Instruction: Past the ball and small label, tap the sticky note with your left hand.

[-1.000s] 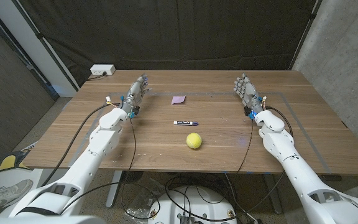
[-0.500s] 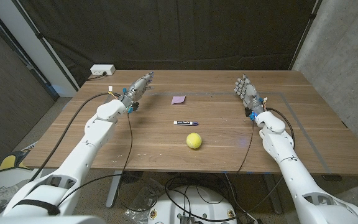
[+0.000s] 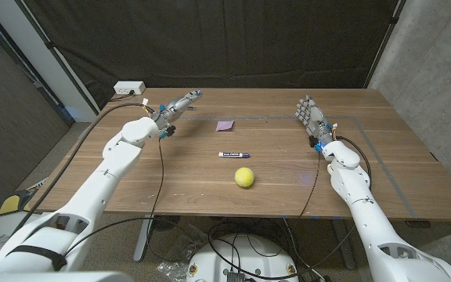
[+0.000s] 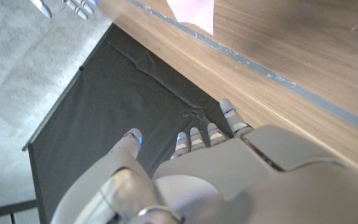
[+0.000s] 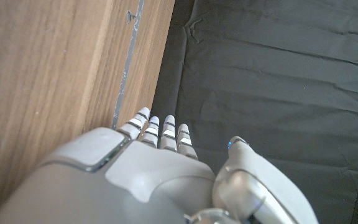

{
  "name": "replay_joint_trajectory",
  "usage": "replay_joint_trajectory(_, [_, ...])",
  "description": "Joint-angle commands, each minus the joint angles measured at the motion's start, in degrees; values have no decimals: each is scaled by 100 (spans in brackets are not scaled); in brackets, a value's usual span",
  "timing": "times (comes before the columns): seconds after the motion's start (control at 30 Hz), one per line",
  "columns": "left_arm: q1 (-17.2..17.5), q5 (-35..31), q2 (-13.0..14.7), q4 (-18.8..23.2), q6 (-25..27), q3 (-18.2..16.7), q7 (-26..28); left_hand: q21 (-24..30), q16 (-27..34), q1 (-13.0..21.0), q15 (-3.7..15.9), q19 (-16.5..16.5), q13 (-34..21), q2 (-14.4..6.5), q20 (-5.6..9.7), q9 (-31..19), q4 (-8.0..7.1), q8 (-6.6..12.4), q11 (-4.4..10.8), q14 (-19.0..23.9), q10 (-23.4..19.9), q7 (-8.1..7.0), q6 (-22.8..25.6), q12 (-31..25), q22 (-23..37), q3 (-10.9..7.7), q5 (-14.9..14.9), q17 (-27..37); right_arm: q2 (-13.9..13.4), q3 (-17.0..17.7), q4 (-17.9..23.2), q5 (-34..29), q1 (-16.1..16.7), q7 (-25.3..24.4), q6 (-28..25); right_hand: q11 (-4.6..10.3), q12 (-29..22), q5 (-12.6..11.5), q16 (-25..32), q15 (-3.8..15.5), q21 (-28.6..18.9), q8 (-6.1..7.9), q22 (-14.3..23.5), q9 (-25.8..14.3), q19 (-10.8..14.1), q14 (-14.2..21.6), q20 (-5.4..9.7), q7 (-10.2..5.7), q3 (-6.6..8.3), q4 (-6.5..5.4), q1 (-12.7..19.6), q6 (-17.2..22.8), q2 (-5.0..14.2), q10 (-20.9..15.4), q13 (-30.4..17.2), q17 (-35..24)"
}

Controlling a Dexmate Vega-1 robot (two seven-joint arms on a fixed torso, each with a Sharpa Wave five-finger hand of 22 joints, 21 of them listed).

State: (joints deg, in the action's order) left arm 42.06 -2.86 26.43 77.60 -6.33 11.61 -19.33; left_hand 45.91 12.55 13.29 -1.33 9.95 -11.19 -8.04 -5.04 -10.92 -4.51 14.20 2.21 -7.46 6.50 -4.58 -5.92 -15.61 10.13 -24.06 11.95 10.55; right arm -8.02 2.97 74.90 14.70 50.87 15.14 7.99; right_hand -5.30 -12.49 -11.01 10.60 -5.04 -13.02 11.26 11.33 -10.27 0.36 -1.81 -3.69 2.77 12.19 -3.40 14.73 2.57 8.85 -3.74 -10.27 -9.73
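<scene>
A small purple sticky note (image 3: 225,124) lies on the wooden table (image 3: 272,172), past a small white marker (image 3: 232,154) and a yellow ball (image 3: 244,177). My left hand (image 3: 180,104) is raised over the table's far left, fingers straight and apart, pointing toward the table's far edge and holding nothing. The left wrist view looks along that hand (image 4: 197,168) to the note (image 4: 192,10) off to the side of its fingertips. My right hand (image 3: 310,115) stands at the far right with its fingers up and apart, holding nothing; the right wrist view looks along its palm (image 5: 160,168).
A white power strip (image 3: 129,88) sits at the table's far left corner. A black curtain (image 3: 233,39) hangs behind the table. Grey tape lines (image 3: 366,141) mark the tabletop. A cable (image 3: 159,168) trails from my left arm.
My left arm has swung up and toward the middle, carrying the hand closer to the sticky note. The right arm, the ball, the marker and the note have stayed where they were.
</scene>
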Motion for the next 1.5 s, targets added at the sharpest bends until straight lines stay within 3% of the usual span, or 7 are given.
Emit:
replay_joint_trajectory(0.03, [-251, -837, 386, 314, 54, 399, -317, -29, -3, 66, 42, 517, -16, -36, -36, -7, 15, -39, 72, 11, 117, -14, -68, 67, 9, -73, -32, 20, 84, 145, 63, -67, 91, 50, -12, -41, 9, 6, -21, -46, -1, 45, 8, -14, -7, 0, -64, -11, 47, 43, 83, 70, 12, 4, -29, -12])
replay_joint_trajectory(0.23, [-366, -1376, 596, 599, 295, 656, -514, -69, -56, 139, 75, 522, -17, -21, -35, -9, 47, -14, 74, -76, 42, -25, 64, 66, 11, -118, -55, 22, 94, 186, 108, -60, 146, 62, 2, -48, 10, 8, -23, -50, 0, 46, 8, -15, -5, -1, -68, 4, 71, 69, 116, 91, 12, 0, -29, -12])
replay_joint_trajectory(0.7, [-450, -2201, 783, 1028, 637, 955, -621, -151, -51, 276, 114, 482, -14, 47, 2, -7, 114, 91, 136, -4, -357, -57, 536, -7, 15, -187, -87, 29, 112, 222, 145, -42, 205, 94, 3, -45, 14, 13, -26, -60, 1, 35, 9, -16, -3, -4, -68, 12, 110, 116, 171, 103, 4, -3, -29, -12])
replay_joint_trajectory(1.07, [-718, -2865, 834, 1074, 857, 1304, -790, -195, -6, 330, 158, 405, -8, 150, -3, 0, 161, 163, 252, 198, -726, -69, 907, -74, 18, -182, -97, 29, 128, 239, 175, -31, 256, 87, 30, -50, 15, 19, -29, -70, 3, 26, 11, -16, -4, -8, -72, 18, 135, 151, 206, 113, -8, -10, -29, -12])
replay_joint_trajectory(1.2, [-841, -3145, 835, 1059, 915, 1465, -850, -219, -3, 345, 176, 386, -4, 203, -8, 4, 183, 175, 336, 237, -863, -5, 1019, -86, 18, -170, -93, 26, 130, 245, 182, -25, 270, 82, 24, -50, 16, 21, -28, -65, 3, 23, 11, -17, -4, -4, -72, 20, 142, 162, 216, 117, -13, -12, -29, -12])
replay_joint_trajectory(1.4, [-1056, -3503, 816, 989, 923, 1717, -1010, -272, -9, 309, 192, 431, 1, 309, -10, 12, 184, 162, 413, 248, -984, 17, 1096, -79, 21, -109, -92, 30, 136, 259, 169, -11, 279, 80, 36, -52, 13, 25, -28, -75, 5, 16, 12, -17, -8, -4, -72, 21, 150, 176, 228, 116, -21, -22, -29, -13])
replay_joint_trajectory(1.5, [-1116, -3602, 795, 955, 878, 1781, -1028, -340, 2, 12, 193, 452, 4, 562, -29, 14, 45, 183, 386, 275, -1204, 75, 1367, -72, 36, 145, -57, 47, 138, 267, 162, -4, 284, 79, 45, -54, 14, 28, -28, -73, 4, 15, 13, -17, -7, -6, -68, 24, 152, 183, 230, 120, -27, -22, -30, -14])
